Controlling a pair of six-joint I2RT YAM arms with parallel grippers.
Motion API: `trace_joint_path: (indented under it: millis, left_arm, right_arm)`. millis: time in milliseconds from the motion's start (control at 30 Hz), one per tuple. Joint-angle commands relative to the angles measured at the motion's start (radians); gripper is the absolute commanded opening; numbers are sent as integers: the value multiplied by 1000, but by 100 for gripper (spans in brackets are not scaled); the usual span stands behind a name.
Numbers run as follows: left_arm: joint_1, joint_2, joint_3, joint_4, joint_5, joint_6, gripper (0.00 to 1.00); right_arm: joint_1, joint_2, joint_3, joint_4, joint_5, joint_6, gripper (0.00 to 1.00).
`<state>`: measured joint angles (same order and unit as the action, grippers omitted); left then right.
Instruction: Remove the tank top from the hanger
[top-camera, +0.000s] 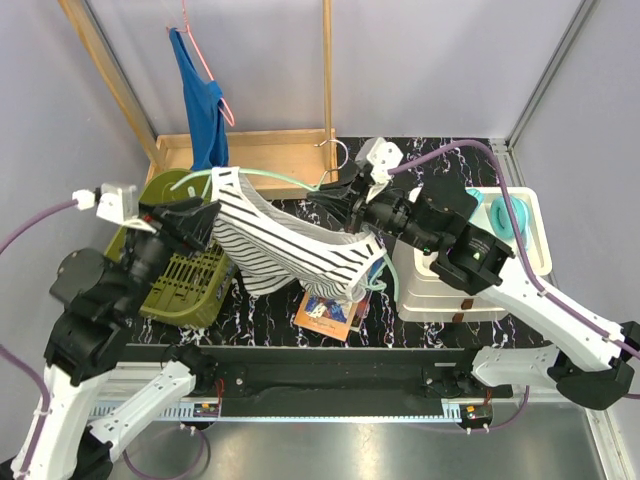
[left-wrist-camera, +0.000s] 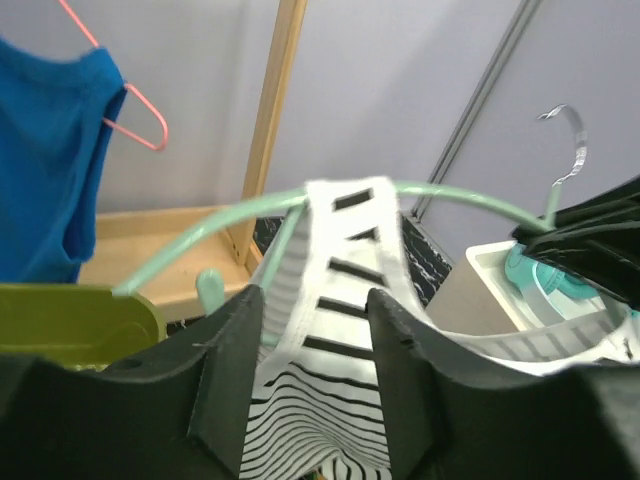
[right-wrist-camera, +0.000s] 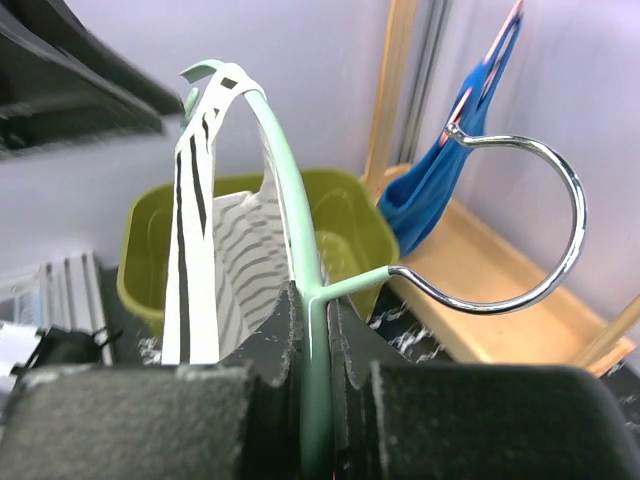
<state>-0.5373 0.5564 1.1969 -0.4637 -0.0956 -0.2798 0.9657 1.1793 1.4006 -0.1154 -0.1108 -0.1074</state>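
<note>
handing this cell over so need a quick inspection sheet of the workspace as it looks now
surface: black marbled table, partly covered
job's things: striped tank top hangs on the green hanger, a strap draped over it
clutter: green basket, white bin, book, blue top on the wooden rack
grippers: left gripper open astride a strap; right gripper shut on the hanger near its hook
cables: purple cable loops above the right arm, clear of the cloth
surroundings: grey walls; nothing else seen
</note>
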Motion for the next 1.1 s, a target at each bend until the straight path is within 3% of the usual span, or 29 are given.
trace_joint_path:
  millis: [0, 167, 467, 567, 633, 767, 867, 1067]
  left_arm:
    - [0, 121, 105, -24, -32, -56, 46]
    - [0, 203, 191, -52, -21, -70, 56]
    - [0, 208, 181, -49, -26, -70, 68]
    - [-1, 209, 182, -47, -24, -74, 65]
    - [-1, 208, 173, -24, -6, -81, 56]
    - [0, 226, 171, -1, 28, -88, 58]
    - [0, 250, 167, -4, 17, -99, 66]
    - [0, 277, 145, -3, -15, -133, 60]
  right_arm:
    - [8, -33, 1, 161, 51, -35, 0]
    - [8, -52, -17, 145, 77, -21, 0]
    - [8, -41, -15, 85, 106, -5, 0]
    - [8, -30, -5, 69, 131, -2, 0]
    - [10, -23, 1, 59, 146, -2, 0]
    - [8, -15, 9, 46, 151, 9, 0]
    - [8, -14, 15, 42, 141, 15, 0]
    - [8, -10, 21, 26, 152, 20, 0]
